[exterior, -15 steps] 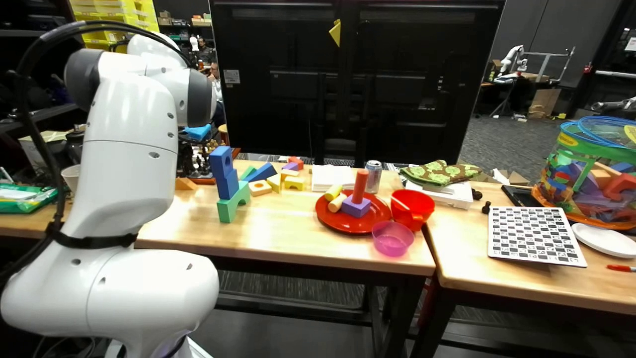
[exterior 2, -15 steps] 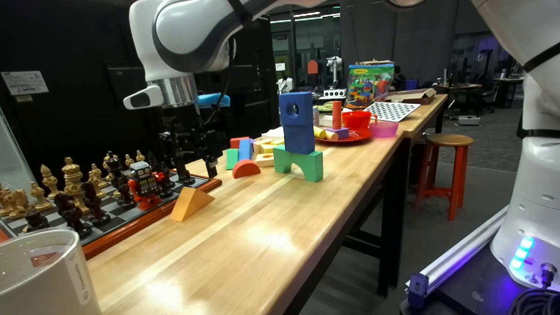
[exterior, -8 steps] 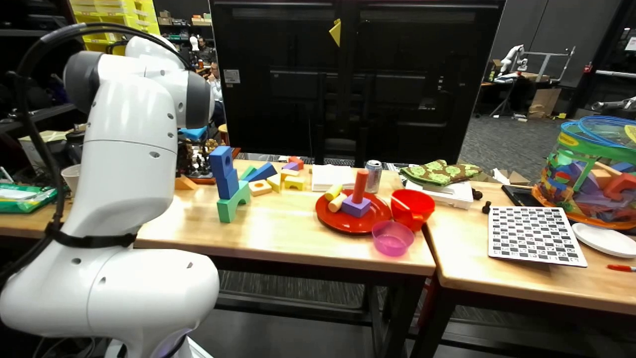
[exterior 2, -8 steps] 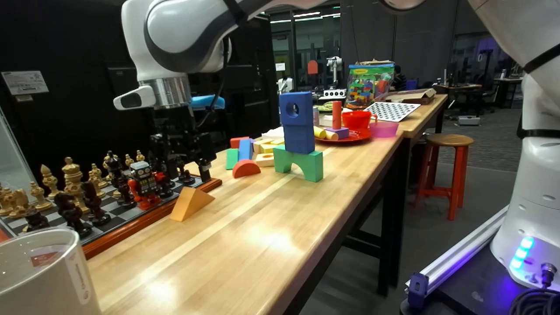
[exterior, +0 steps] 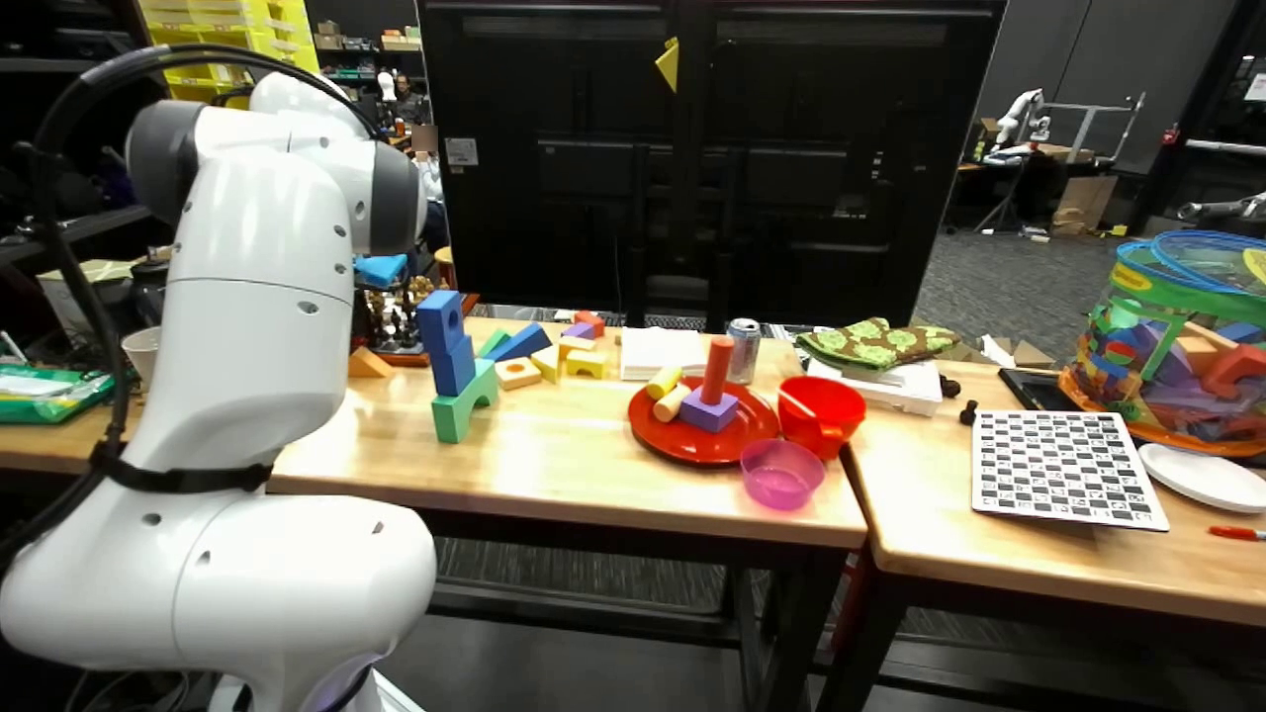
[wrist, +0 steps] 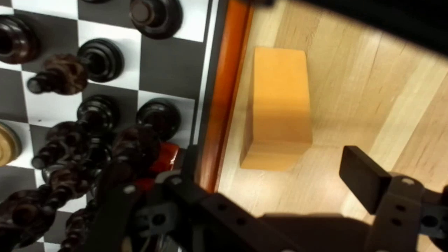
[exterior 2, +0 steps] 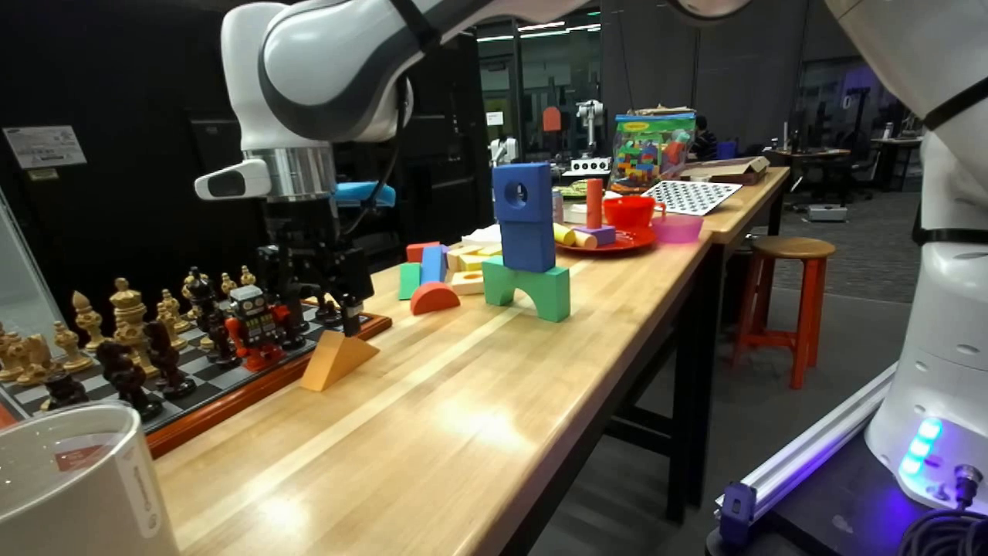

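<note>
From here I'd centre the empty, wide-spread gripper (wrist: pixel 273 171) over the orange wedge (wrist: pixel 281 105), then lower it slowly, well clear of the chessboard rim (wrist: pixel 224 105) alongside.

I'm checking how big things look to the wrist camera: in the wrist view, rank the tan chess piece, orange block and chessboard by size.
Largest to smallest, as visible:
1. Chessboard, though cut off by the frame
2. Orange block
3. Tan chess piece, cut off at the left edge
</note>
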You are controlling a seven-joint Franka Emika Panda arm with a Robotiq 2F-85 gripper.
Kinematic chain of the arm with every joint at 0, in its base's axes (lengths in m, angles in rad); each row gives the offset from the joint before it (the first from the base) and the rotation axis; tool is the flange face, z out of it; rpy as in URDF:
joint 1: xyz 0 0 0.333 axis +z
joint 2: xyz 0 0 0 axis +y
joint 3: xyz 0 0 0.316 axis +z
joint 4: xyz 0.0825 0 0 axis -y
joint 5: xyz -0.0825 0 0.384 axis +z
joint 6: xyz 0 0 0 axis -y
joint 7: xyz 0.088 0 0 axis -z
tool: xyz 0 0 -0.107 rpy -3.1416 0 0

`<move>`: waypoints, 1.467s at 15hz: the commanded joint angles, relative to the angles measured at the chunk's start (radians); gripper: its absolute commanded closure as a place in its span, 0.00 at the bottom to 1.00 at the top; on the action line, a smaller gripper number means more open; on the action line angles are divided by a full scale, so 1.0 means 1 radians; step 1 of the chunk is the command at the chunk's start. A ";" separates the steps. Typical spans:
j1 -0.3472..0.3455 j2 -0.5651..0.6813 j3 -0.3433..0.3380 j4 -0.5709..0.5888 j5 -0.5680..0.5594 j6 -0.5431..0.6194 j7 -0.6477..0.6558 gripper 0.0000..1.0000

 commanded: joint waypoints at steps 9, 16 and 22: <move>-0.039 -0.104 0.012 -0.212 0.021 0.177 -0.005 0.20; -0.044 -0.147 0.010 -0.283 0.011 0.216 0.003 0.69; -0.039 -0.162 0.010 -0.302 0.004 0.204 0.006 0.84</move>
